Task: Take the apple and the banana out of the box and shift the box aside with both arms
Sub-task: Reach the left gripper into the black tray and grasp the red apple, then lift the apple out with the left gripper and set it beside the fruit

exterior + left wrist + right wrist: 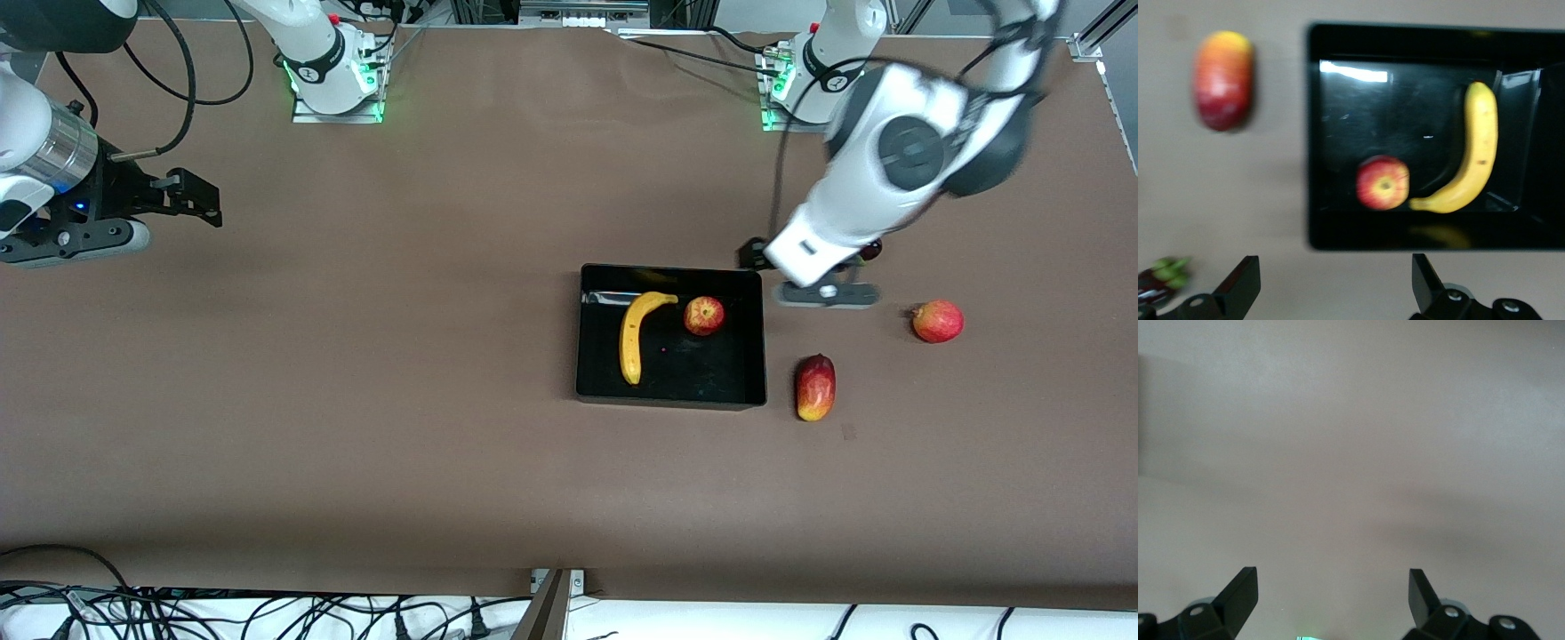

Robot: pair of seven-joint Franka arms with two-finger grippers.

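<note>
Still inside the box (756, 333): apple (703, 315) beside banana (635, 335). Hovers by its rim with left gripper (1331, 283) spread wide, presumably lining up a pick. Waits over bare table with right gripper (1331, 593), likewise spread.

We see a robot lab, two white jointed robot arms (853, 222) bolted on a brown cloth-covered table (356, 400), loose black cables (178, 613).

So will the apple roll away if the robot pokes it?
Probably a little. The apple is round and lies loose on the glossy floor of the box, so a poke would likely roll it. The low walls should stop it, and the banana beside it might block it too. It looks firm, not squishy.
</note>
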